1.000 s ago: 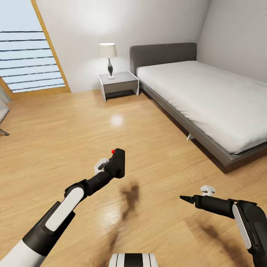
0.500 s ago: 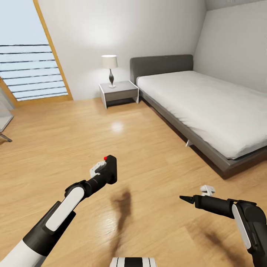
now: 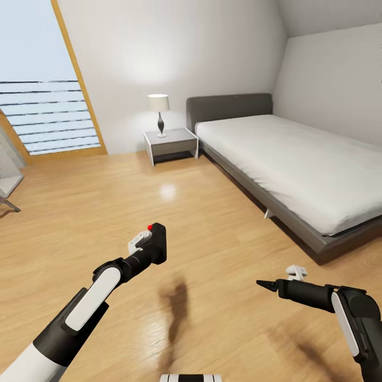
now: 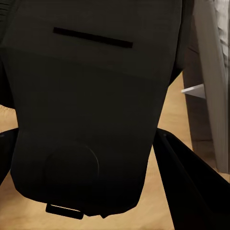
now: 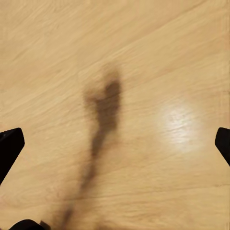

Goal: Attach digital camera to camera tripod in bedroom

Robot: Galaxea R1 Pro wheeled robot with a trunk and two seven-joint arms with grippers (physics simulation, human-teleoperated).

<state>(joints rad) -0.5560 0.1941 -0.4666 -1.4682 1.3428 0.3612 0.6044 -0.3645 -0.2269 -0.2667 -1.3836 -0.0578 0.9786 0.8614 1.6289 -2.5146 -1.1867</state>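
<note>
Base [image 3: 190, 378]: white and black edge at the lowest part of the head view, nearer than the bed.
Right gripper [image 3: 263, 284]: held low over the floor [image 3: 223, 329], short of the bed's foot corner; its fingertips [image 5: 10, 146] sit far apart at the edges of the wrist view, spread wide with nothing between them.
Left gripper [image 3: 150, 248]: raised over the floor, on the far side from the bed, closed around the camera.
Camera [image 3: 157, 244]: black body with a red dot on top, clamped in the left gripper; in the left wrist view the camera [image 4: 91, 110] sits between the dark fingers [image 4: 189, 184].
Shadow [image 3: 174, 302]: dark smear on the planks between the two arms.
Bed [image 3: 297, 170]: grey frame, white mattress, along the right wall.
Nightstand [image 3: 171, 142]: just beside the bed's head, toward the door.
Lamp [image 3: 159, 111]: white shade, dark stem, upright on the nightstand.
Door [image 3: 45, 95]: oak frame with frosted stripes, well apart from the bed, past the nightstand.
</note>
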